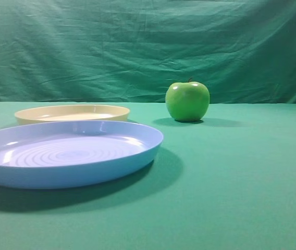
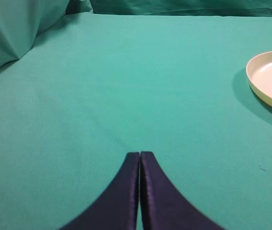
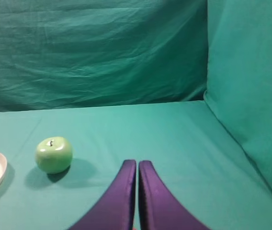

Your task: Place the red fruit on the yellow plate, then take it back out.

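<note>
Yellow plate (image 1: 72, 113) sits empty on the green cloth (image 1: 231, 182), directly behind the larger light-blue plate (image 1: 70, 153) with concentric rings, as seen from the exterior high view. The red fruit appears only as a sliver at the bottom edge of the right wrist view, by the right gripper's fingers. A glossy green apple (image 1: 187, 101) stands upright on the cloth to the right of the two plates, well apart from both, its stem up and a shadow pooled at its base.

From the left wrist view, the left gripper (image 2: 140, 154) hangs over bare cloth, its two dark fingers pressed together along their length and grasping nothing; the cream-yellow plate's rim shows at the right edge of that view, well apart from the fingertips.

From the right wrist view, the right gripper (image 3: 137, 163) is likewise clenched tight on nothing (its purple-tinted fingers meet with no gap). The green apple lies ahead and to its left, near but not touching, and a sliver of the yellow plate shows at the far left edge. A wrinkled green backdrop (image 1: 137, 47) closes off the rear of the scene.
</note>
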You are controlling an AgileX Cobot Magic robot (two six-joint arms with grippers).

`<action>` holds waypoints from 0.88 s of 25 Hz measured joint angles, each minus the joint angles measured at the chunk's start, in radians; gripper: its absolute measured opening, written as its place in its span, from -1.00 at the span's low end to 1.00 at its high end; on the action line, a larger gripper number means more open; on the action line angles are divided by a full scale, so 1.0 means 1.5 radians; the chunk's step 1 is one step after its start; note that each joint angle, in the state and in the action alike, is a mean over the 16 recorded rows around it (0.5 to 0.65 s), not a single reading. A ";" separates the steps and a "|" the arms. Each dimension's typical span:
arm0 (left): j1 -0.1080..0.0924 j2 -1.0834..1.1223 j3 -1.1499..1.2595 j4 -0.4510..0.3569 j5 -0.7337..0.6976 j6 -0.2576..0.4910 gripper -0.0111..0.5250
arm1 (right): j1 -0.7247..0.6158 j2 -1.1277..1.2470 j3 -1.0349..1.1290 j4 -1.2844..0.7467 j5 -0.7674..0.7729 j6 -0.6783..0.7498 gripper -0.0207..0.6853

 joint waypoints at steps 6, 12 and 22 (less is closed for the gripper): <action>0.000 0.000 0.000 0.000 0.000 0.000 -0.96 | -0.019 -0.055 0.162 -0.010 -0.112 0.000 -0.94; 0.000 0.000 0.000 0.000 0.000 0.000 -0.96 | -0.023 -0.073 0.266 -0.017 -0.174 -0.001 -0.94; 0.000 0.000 0.000 0.000 0.000 0.000 -0.96 | -0.023 -0.074 0.312 -0.019 -0.171 -0.001 -0.94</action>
